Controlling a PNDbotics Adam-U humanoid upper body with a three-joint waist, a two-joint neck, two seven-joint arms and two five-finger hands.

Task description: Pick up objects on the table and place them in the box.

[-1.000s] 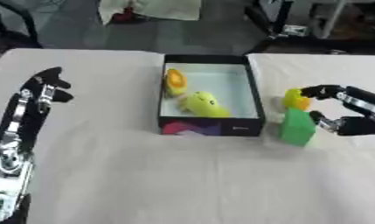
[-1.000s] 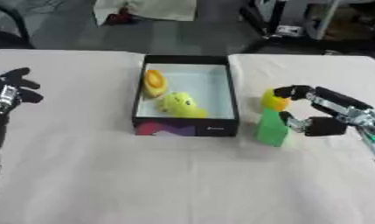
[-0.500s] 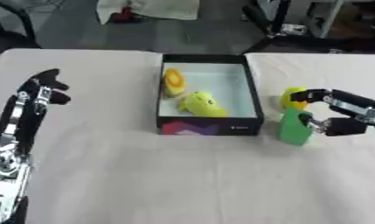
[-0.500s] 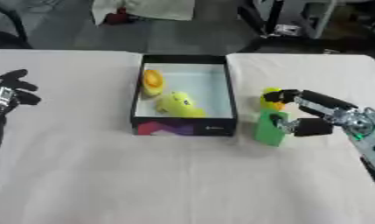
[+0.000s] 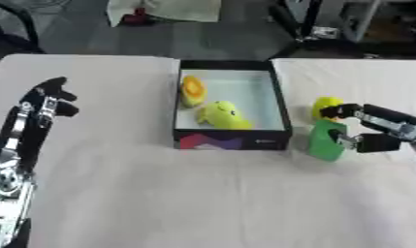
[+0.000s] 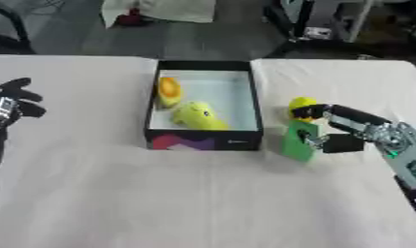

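Block (image 5: 326, 139): green, upright on table (image 5: 160, 193), just right of box (image 5: 231, 140).
Right hand (image 5: 376, 133): fingers open round block, not yet pinching its sides.
Handling: likely light, stiff; grip mid-height.
Ball (image 5: 326, 105): yellow, behind block.
Left hand (image 5: 43, 101): idle, relaxed.

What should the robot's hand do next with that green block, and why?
Probably close the right hand on the green block and lift it. The fingers and thumb already sit on either side of the block, which stands on the table just right of the box, beside a small yellow thing.
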